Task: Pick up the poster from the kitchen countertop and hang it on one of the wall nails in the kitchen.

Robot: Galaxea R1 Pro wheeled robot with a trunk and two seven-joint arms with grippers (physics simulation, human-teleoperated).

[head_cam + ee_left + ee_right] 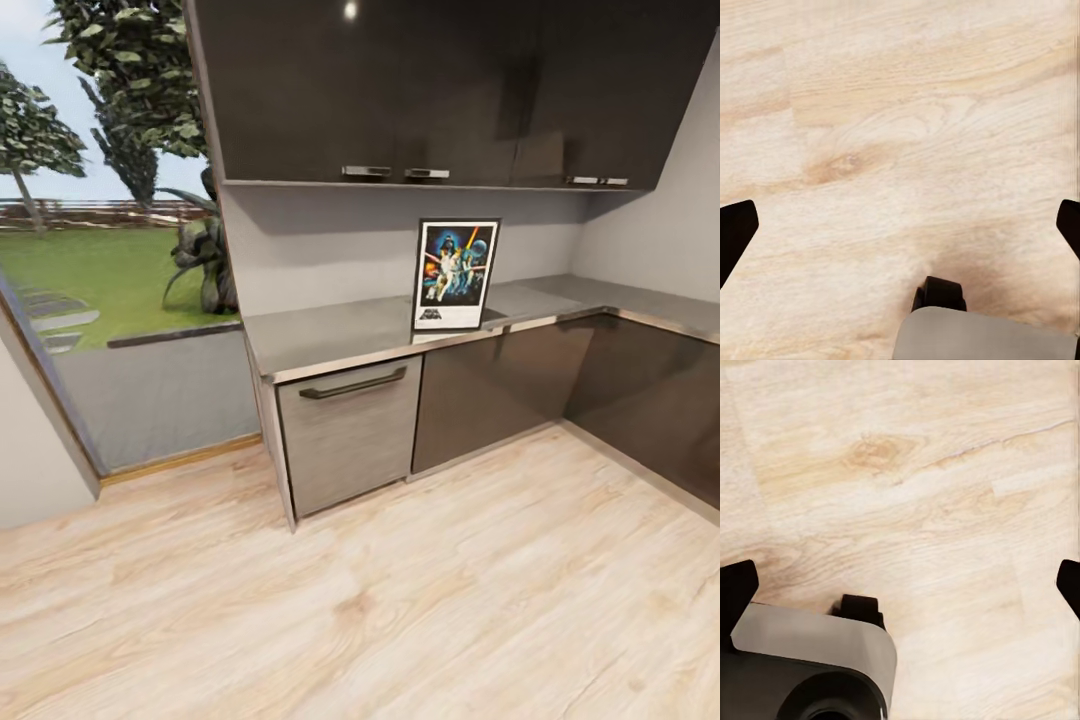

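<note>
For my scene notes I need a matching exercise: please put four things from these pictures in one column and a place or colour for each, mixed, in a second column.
1. poster
2. upper cabinets
3. floor
4. lawn

A. glossy black
B. standing on the countertop
C. green, outside the window
D. pale wood planks

Pairs: 1-B, 2-A, 3-D, 4-C
</note>
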